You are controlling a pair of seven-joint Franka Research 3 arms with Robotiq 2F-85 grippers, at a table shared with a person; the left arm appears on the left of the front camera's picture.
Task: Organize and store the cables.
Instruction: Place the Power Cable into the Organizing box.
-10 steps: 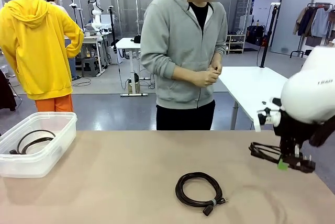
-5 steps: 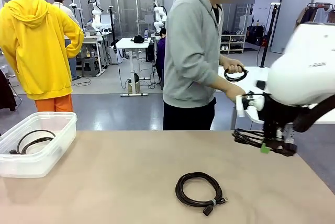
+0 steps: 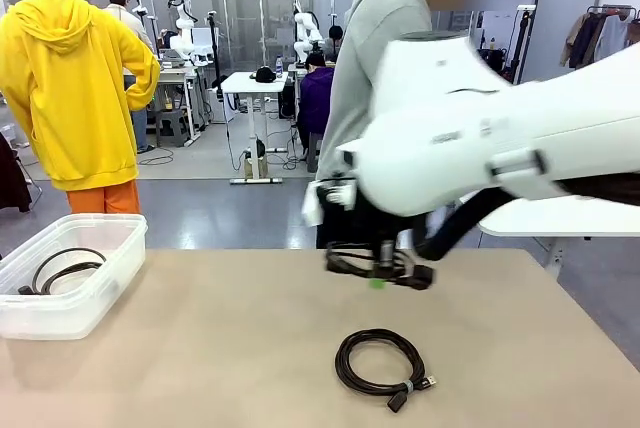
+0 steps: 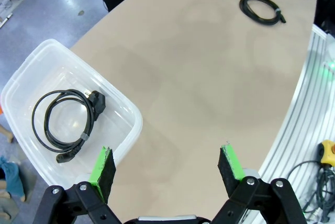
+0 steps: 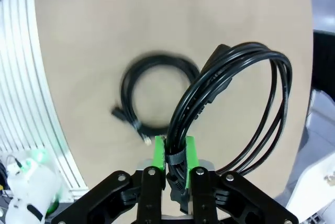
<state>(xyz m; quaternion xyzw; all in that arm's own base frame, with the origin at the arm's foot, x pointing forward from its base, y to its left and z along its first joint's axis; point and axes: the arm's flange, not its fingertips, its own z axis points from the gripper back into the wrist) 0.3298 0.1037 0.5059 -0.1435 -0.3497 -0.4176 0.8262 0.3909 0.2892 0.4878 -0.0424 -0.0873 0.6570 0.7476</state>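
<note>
surface [image 3: 200, 348]: tan matte top with a curved edge, two items directly on it. clear plastic bin [image 3: 75, 320] stands upright and open-topped at the robot-left end, close to the left edge. coiled black cable [image 3: 380, 360] lies flat near the robot-side edge, slightly right of centre, with a pale band on its near-right side and plug ends sticking out beside the band. bin and cable are well apart, bare top between them. cable looks blurred in right wrist view

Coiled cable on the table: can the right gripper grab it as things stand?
Probably not: the right gripper is shut on another coiled cable, so its jaws are full, though the table cable lies uncovered.
</note>
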